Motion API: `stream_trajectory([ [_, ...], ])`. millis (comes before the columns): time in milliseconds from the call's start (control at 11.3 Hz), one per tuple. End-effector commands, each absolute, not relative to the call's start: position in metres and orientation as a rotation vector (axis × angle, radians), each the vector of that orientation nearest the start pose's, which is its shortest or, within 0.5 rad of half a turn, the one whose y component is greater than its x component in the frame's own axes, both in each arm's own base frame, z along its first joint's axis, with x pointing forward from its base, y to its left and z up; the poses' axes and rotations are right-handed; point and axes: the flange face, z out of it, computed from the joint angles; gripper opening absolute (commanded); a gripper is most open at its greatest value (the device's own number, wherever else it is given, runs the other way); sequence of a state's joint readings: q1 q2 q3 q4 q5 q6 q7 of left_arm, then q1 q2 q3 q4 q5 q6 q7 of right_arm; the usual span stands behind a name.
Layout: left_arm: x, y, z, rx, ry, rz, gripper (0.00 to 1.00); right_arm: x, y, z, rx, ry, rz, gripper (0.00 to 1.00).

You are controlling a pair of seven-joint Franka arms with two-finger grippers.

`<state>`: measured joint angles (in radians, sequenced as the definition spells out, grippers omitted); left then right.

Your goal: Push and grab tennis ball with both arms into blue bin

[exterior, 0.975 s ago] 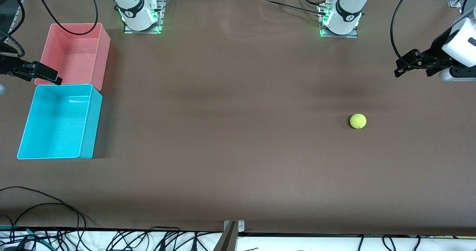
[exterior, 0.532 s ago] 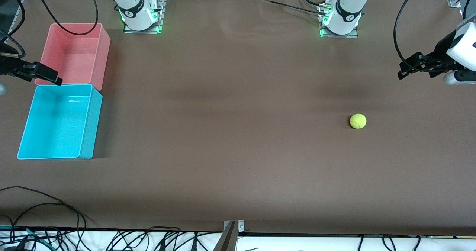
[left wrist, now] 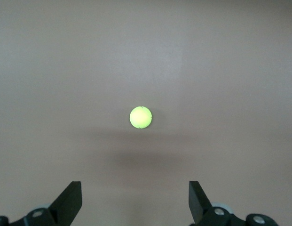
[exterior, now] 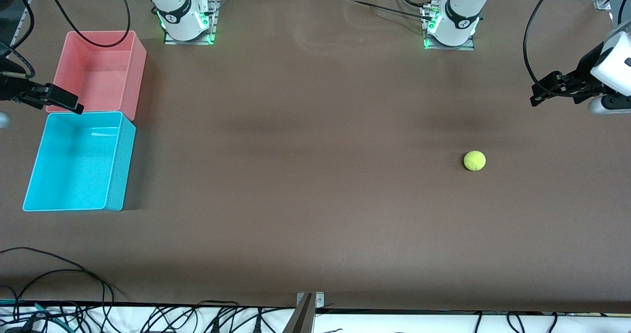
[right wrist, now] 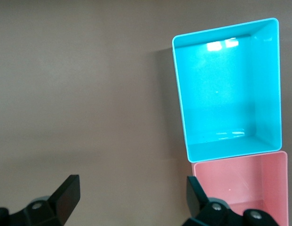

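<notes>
Since the tennis ball (exterior: 474,160) sits untouched on the table (exterior: 315,200) toward our left arm's end, well apart from the blue bin (exterior: 118,160), with left end effector (left wrist: 135,207) and right end effector (right wrist: 131,202) both spread wide and empty, we judge nothing done yet.

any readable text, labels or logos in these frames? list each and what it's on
None can be read.
Round emblem on the right arm's base: too small to read.
Round emblem on the left arm's base: too small to read.
Tennis ball: only a seam shows, no lettering legible.
Blue bin and pink bin: no markings.
</notes>
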<state>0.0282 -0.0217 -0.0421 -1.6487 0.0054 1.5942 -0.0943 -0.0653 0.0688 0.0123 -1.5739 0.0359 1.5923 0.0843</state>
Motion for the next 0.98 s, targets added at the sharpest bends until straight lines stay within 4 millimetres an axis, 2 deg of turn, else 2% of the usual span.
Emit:
stream_trajectory([
  [0, 0.556, 0.008, 0.58, -3.1, -0.154, -0.014, 1.0, 0.573, -0.027, 0.587, -3.084, 0.236, 0.082, 1.0],
  [89, 0.557, 0.013, 0.572, -3.104, -0.169, -0.011, 1.0, 0.573, -0.027, 0.587, -3.084, 0.236, 0.082, 1.0],
  [266, 0.562, 0.012, 0.531, -3.101, -0.155, -0.064, 1.0, 0.573, -0.028, 0.587, -3.083, 0.236, 0.08, 1.0],
  [709, 0.561, 0.007, 0.504, -3.101, -0.136, -0.012, 1.0, 0.573, -0.027, 0.586, -3.083, 0.238, 0.082, 1.0],
  [886, 0.567, 0.012, 0.481, -3.101, -0.134, 0.05, 1.0, 0.573, -0.026, 0.587, -3.081, 0.238, 0.085, 1.0],
])
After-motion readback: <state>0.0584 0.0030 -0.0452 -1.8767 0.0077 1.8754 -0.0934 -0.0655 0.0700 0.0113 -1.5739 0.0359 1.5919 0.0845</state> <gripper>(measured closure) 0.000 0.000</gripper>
